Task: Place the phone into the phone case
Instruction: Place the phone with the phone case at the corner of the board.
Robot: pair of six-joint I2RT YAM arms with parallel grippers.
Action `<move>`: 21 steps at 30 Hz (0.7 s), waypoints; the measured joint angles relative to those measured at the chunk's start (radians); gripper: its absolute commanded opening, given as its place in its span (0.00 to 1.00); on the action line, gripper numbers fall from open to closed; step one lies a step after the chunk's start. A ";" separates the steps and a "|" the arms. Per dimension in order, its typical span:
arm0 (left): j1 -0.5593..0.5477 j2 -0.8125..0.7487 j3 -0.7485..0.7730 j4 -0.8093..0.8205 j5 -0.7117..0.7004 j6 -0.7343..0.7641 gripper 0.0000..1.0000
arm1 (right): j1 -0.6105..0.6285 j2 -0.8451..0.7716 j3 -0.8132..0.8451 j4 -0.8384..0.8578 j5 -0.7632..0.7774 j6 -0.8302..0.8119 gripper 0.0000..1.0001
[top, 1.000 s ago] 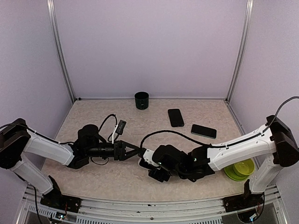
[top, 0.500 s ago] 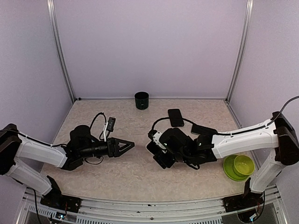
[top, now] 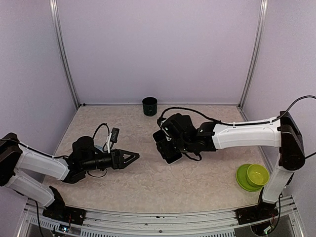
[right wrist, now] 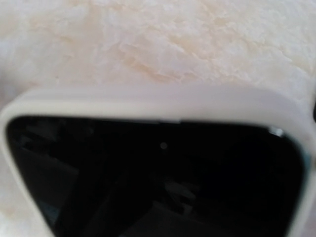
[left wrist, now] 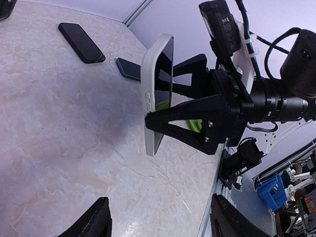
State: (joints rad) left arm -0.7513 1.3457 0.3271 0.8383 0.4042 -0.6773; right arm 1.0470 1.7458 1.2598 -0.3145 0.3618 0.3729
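Note:
A black phone [left wrist: 167,69] sits inside a white phone case [left wrist: 149,84], and the two are held upright above the table. My right gripper [top: 167,146] is shut on the case, one finger [left wrist: 187,116] on each long edge. In the right wrist view the case rim [right wrist: 148,101] and the dark screen [right wrist: 158,173] fill the frame. My left gripper [top: 132,156] is open and empty, low over the table, left of the cased phone and pointing at it. Only its two fingertips [left wrist: 94,222] show in the left wrist view.
Two more dark phones [left wrist: 81,43] [left wrist: 129,69] lie flat on the table behind the held one. A dark green cup [top: 149,105] stands at the back wall. Green bowls [top: 253,176] sit at the front right beside the right arm's base.
The two grippers were together at the cased phone near the table's front. My left gripper opened and drew back left. My right arm carried the cased phone up and toward the back.

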 measured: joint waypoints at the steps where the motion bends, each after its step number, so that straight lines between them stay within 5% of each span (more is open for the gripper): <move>1: 0.000 -0.002 -0.004 0.000 -0.002 0.000 0.67 | -0.005 0.017 0.018 -0.011 -0.002 0.009 0.66; 21: 0.000 -0.079 -0.052 0.010 -0.026 -0.007 0.66 | -0.162 0.257 0.323 -0.097 -0.047 0.140 0.66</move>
State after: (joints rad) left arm -0.7513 1.2663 0.2752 0.8486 0.3786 -0.6846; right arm 0.8852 2.0033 1.5826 -0.4114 0.3153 0.5125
